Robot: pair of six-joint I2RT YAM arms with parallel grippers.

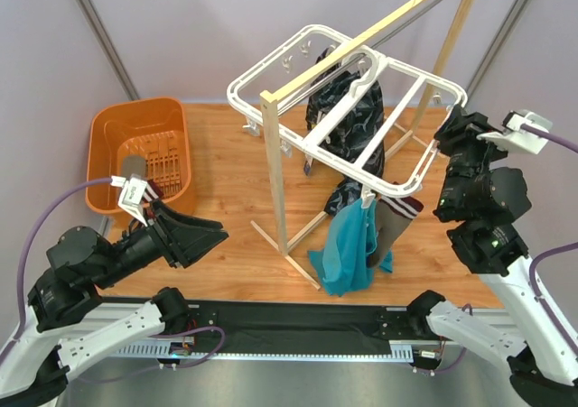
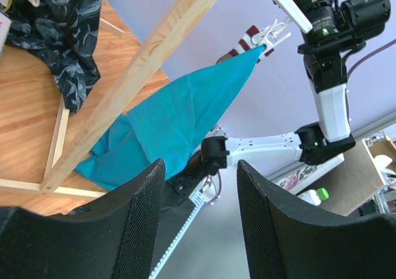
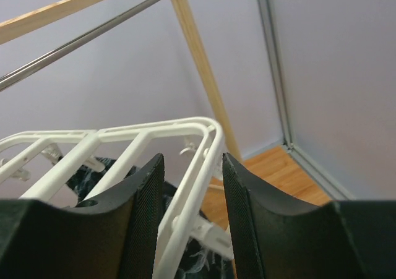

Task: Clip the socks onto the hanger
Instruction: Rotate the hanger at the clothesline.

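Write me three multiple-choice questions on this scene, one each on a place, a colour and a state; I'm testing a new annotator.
1. Where on the table is the orange basket?
A. near right
B. far left
C. middle front

2. What colour is the cloth clipped beside the sock?
A. teal
B. red
C. yellow

3. How is the left claw?
A. shut on a sock
B. shut on a clip
C. open, holding nothing

Answers:
1 B: the top view shows it at the far left.
2 A: it hangs teal from the hanger's near edge.
3 C: the left wrist view shows a wide, empty gap between its fingers.
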